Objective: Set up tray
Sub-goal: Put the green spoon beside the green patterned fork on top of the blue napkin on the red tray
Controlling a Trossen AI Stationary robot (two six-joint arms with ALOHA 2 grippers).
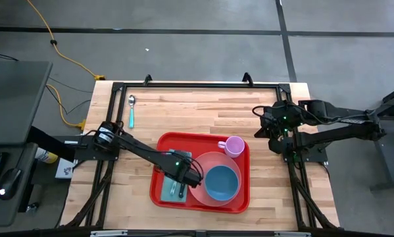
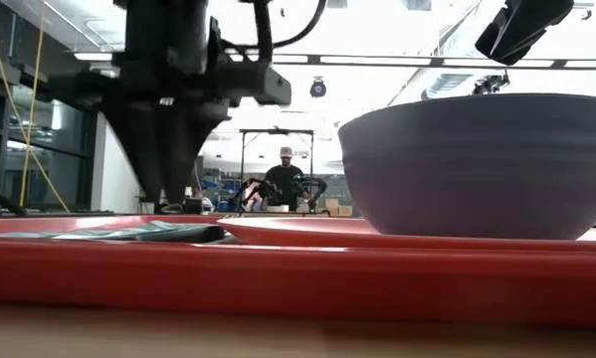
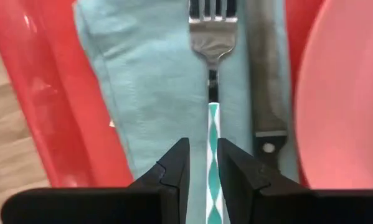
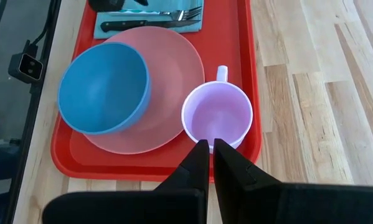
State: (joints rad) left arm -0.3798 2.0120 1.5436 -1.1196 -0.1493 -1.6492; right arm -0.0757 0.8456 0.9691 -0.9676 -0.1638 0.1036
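Observation:
The red tray (image 1: pixel 197 140) lies on the wooden table and holds a pink plate (image 1: pixel 210 161) with a blue bowl (image 1: pixel 221 183) on it. A lilac cup (image 1: pixel 234 146) stands at the plate's far side. On the tray's left part a teal napkin (image 3: pixel 149 93) carries a fork (image 3: pixel 212 37) with a teal-and-white handle and a dark-handled knife (image 3: pixel 264 81). My left gripper (image 3: pixel 203 152) hangs open just above the fork's handle, pointing down, one finger on either side and clear of it. My right gripper (image 4: pixel 206 146) is shut and raised at the table's right, beside the tray.
A spoon (image 1: pixel 131 110) with a teal handle lies on the bare wood at the far left, outside the tray. Bare table runs along the far edge and to the tray's left. A person stands in the room beyond the table in the low view.

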